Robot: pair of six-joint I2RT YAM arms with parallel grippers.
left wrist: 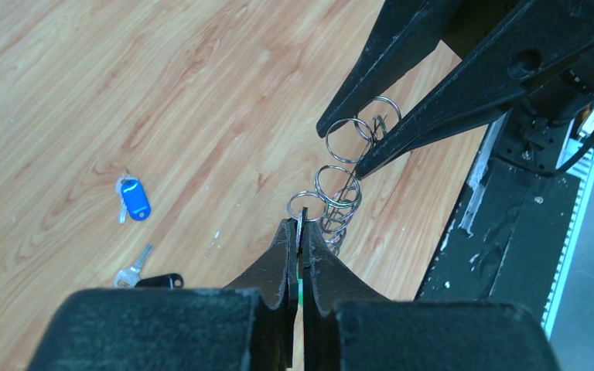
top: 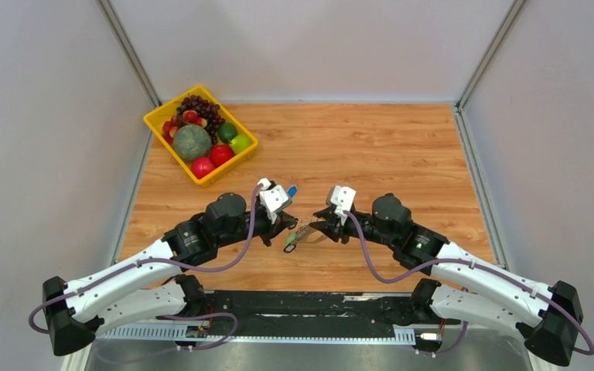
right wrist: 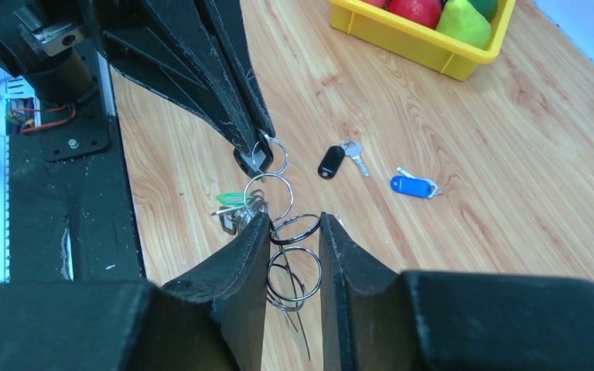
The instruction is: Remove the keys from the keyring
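Note:
The keyring is a chain of several linked wire rings point(left wrist: 340, 209), stretched in the air between my two grippers. My left gripper point(left wrist: 302, 226) is shut on a thin wire ring point(right wrist: 254, 161) at one end. My right gripper point(right wrist: 294, 220) is closed across a ring point(right wrist: 294, 243) at the other end, with the ring wedged between its fingers. A small bunch of keys with a green tag point(right wrist: 232, 199) hangs near my left gripper; it also shows in the top view point(top: 291, 243). A blue-tagged key point(right wrist: 411, 185) and a black-tagged key point(right wrist: 331, 161) lie loose on the table.
A yellow basket point(top: 159, 117) of fruit stands at the back left of the wooden table point(top: 402, 162). The black base plate point(left wrist: 510, 209) runs along the near table edge, just below the grippers. The loose blue-tagged key point(top: 291, 190) lies just beyond the left wrist.

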